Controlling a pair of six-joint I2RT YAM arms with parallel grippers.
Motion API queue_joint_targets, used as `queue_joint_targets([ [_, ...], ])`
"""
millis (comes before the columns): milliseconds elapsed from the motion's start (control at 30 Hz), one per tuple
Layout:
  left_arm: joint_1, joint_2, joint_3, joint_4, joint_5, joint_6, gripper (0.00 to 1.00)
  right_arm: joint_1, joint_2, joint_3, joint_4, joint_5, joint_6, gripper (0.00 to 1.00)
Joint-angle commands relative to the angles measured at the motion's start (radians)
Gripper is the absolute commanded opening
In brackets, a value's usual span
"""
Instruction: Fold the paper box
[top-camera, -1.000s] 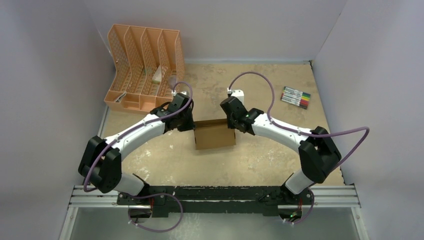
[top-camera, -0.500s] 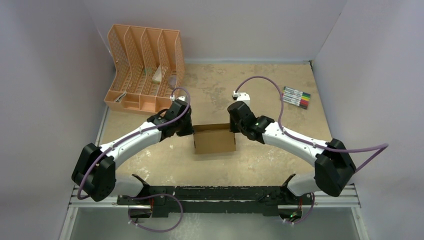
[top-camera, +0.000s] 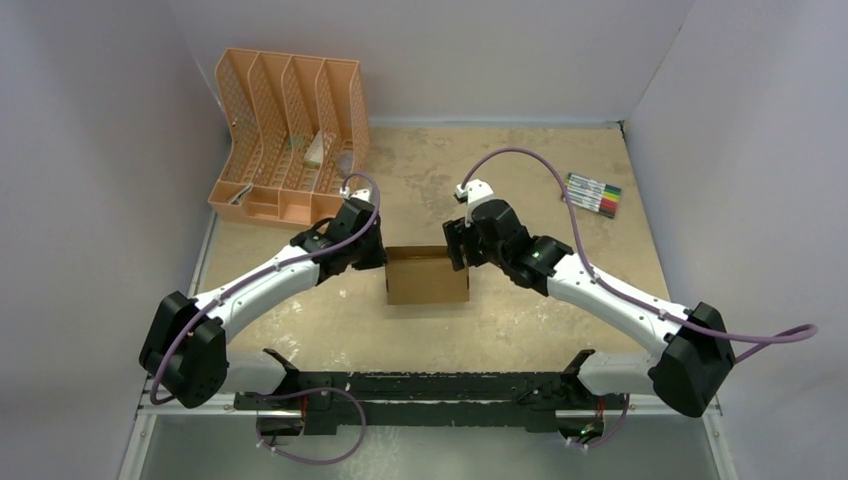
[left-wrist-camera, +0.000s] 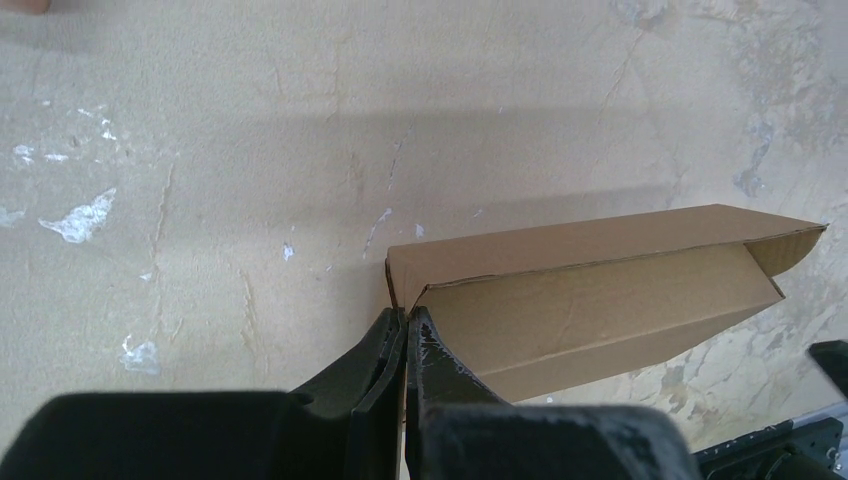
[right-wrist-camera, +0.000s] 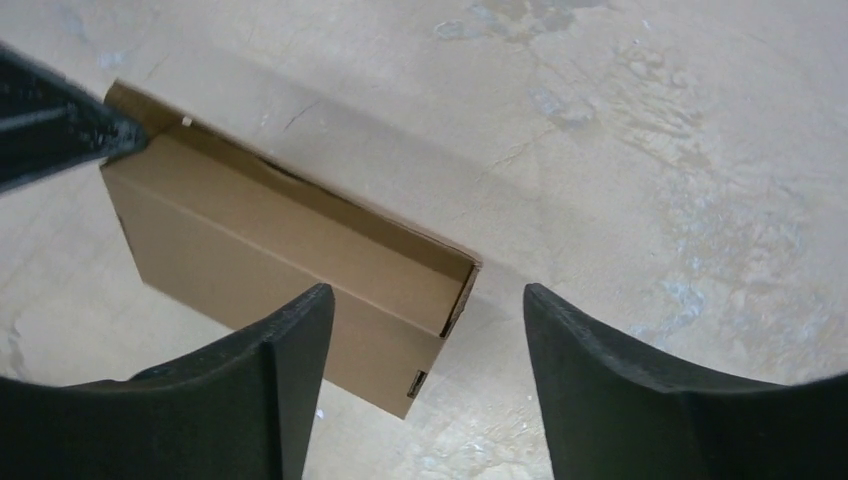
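Noted: left gripper (left-wrist-camera: 407, 318) pinches the 9 o'clock wall of paper box (left-wrist-camera: 600, 295); right gripper (right-wrist-camera: 425, 298) gapes empty at 3 o'clock. Risk: with a single-point hold, the box may pivot.

Your left arm (top-camera: 270, 280) runs low from its elbow at 8 o'clock toward the middle, and your left gripper (left-wrist-camera: 405, 322) faces 3 o'clock with both fingers pressed flat together, pinching a corner of the paper box (left-wrist-camera: 590, 300). Your right arm (top-camera: 610, 295) mirrors it from an elbow at 4 o'clock, wrist tipped downward. Your right gripper (right-wrist-camera: 425, 300) faces 9 o'clock with its fingers spread wide apart, holding nothing.
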Motion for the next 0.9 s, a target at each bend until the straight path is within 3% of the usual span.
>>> queue_joint_targets([
  [0, -0.012, -0.038, -0.008, 0.087, -0.014, 0.06, 0.0, 0.001, -0.01, 0.03, 0.043, -0.151, -0.185, 0.76],
  [133, -0.02, -0.048, -0.032, 0.144, -0.026, 0.11, 0.0, 0.001, 0.034, 0.08, 0.032, -0.222, -0.308, 0.82],
  [300, -0.04, -0.062, -0.092, 0.298, -0.071, 0.198, 0.0, 0.0, 0.104, 0.158, -0.015, -0.199, -0.413, 0.83],
  [533, -0.069, -0.07, -0.172, 0.542, -0.089, 0.288, 0.0, 0.001, 0.186, 0.237, -0.062, -0.234, -0.449, 0.84],
  [867, -0.075, -0.058, -0.249, 0.743, -0.037, 0.322, 0.0, 0.018, 0.245, 0.257, -0.101, -0.278, -0.433, 0.8],
])
